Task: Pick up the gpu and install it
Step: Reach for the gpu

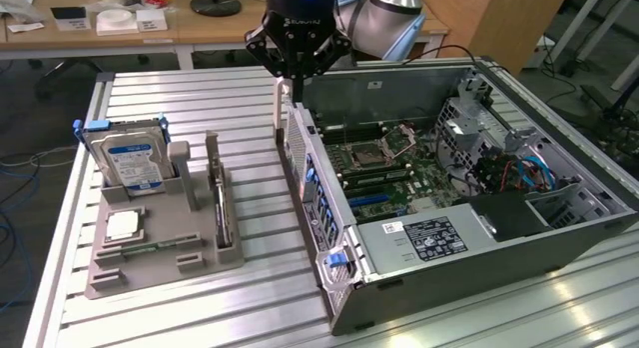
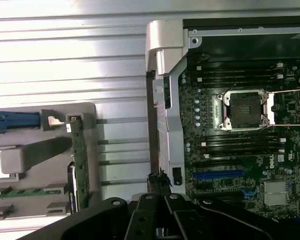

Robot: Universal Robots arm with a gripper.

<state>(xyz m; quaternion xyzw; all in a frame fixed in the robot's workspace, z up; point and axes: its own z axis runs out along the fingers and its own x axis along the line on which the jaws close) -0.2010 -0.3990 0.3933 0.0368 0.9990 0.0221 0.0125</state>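
So, gpu (image 1: 221, 207) upright in gray holder (image 1: 150, 267) w/ hard drive (image 1: 130, 162); tool (image 1: 295, 78) closed above pc case (image 1: 479, 267).

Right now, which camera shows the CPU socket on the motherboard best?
The wrist view: it looks straight down on the CPU socket, so its square frame and opened cover are plain. The exterior view catches the socket at a slant, deep inside the computer case.

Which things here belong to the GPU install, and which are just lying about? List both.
Job: gpu standing in the grey holder; open computer case; motherboard; shut gripper above the case.
Lying about: hard drive; processor chip; memory stick.
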